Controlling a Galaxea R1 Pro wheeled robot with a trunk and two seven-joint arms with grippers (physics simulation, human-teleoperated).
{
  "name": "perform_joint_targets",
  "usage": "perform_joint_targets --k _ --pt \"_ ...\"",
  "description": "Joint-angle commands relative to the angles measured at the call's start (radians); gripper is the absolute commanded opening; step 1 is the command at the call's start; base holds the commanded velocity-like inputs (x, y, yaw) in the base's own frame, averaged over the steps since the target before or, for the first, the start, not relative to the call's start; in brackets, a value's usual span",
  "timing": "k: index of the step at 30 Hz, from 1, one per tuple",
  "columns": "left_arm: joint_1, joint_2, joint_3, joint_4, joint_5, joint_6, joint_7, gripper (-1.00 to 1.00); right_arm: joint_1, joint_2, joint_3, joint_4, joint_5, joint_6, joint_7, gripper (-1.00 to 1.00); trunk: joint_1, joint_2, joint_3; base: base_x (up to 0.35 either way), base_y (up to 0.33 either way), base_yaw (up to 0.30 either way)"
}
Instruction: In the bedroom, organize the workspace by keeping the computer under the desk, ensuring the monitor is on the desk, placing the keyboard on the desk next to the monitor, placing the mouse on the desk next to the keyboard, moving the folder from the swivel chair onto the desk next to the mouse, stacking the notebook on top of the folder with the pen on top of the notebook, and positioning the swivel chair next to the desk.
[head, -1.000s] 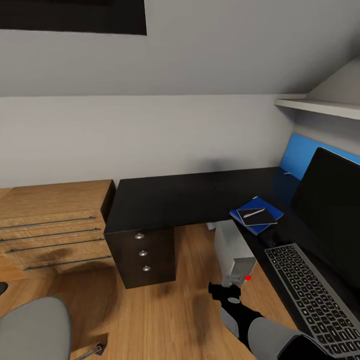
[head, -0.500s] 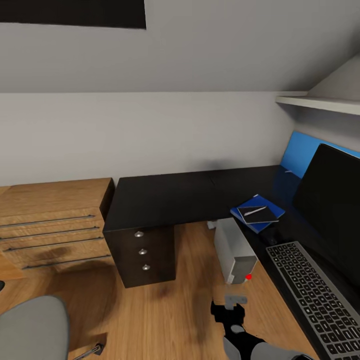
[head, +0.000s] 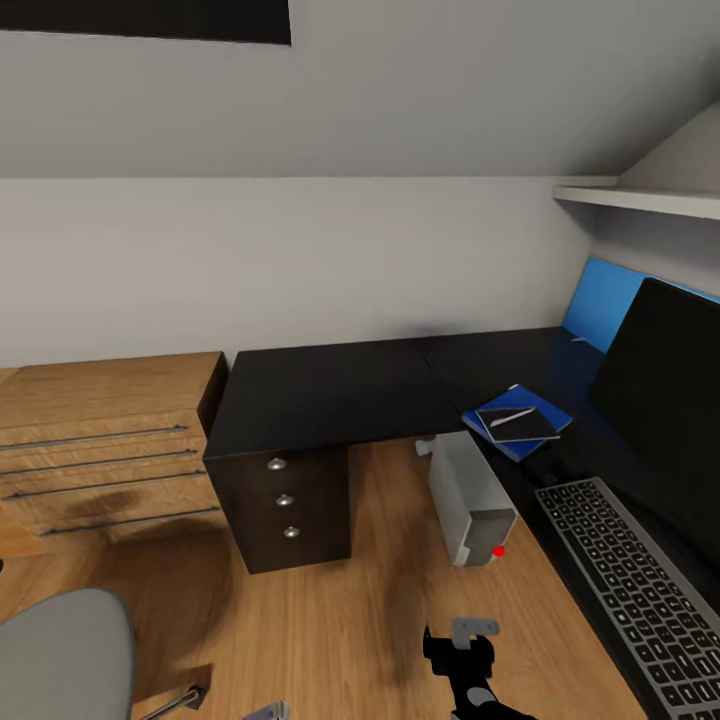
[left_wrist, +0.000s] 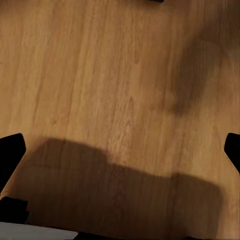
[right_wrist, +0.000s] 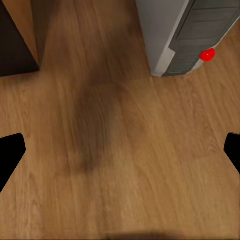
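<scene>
The swivel chair (head: 60, 655) is judged the remaining thing: its grey seat is seen well left of the desk (head: 330, 390), across bare floor, nearer the left arm. The right tool (head: 470, 640), fingers spread apart and empty, is held before the computer (head: 465, 490) under the desk. The left tool's (left_wrist: 120, 150) fingers seem apart, though barely seen. Folder (head: 520, 420), notebook (head: 515, 425) and pen (head: 510, 417) are stacked beyond the keyboard (head: 635, 590), beside the monitor (head: 670, 400).

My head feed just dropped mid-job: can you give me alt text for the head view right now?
An L-shaped black desk carries the monitor, keyboard and a blue folder stacked with a notebook and pen. The computer stands on the wood floor at the desk's edge. The grey swivel chair sits apart at lower left; the right gripper hovers low.
</scene>
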Motion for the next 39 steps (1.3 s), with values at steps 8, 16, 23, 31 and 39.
perform_joint_targets --k 8,16,23,31,39 --pt "-0.004 0.016 -0.01 0.056 0.006 -0.104 0.002 1.0 0.017 0.002 0.009 0.0 -0.006 -0.017 -0.002 1.0 0.031 -0.057 -0.026 0.0 0.0 0.0" --pt "-0.004 0.027 -0.013 0.087 0.002 -0.136 -0.001 1.0 0.019 0.001 0.008 0.001 -0.007 -0.019 -0.002 1.0 0.061 -0.113 -0.051 0.0 0.0 0.07" --pt "-0.004 0.029 -0.016 0.09 0.002 -0.184 -0.001 1.0 0.02 0.001 0.008 0.001 -0.008 -0.02 -0.002 1.0 0.088 -0.162 -0.073 0.0 0.0 0.233" --pt "-0.004 0.027 -0.02 0.09 0.001 -0.192 -0.001 1.0 0.02 0.001 0.008 0.001 -0.008 -0.02 -0.002 1.0 0.104 -0.19 -0.086 0.0 0.0 0.259" --pt "-0.004 0.026 -0.02 0.093 0.002 -0.191 -0.003 1.0 0.02 0.001 0.007 0.001 -0.008 -0.02 -0.002 1.0 0.107 -0.197 -0.089 0.0 0.0 0.262"
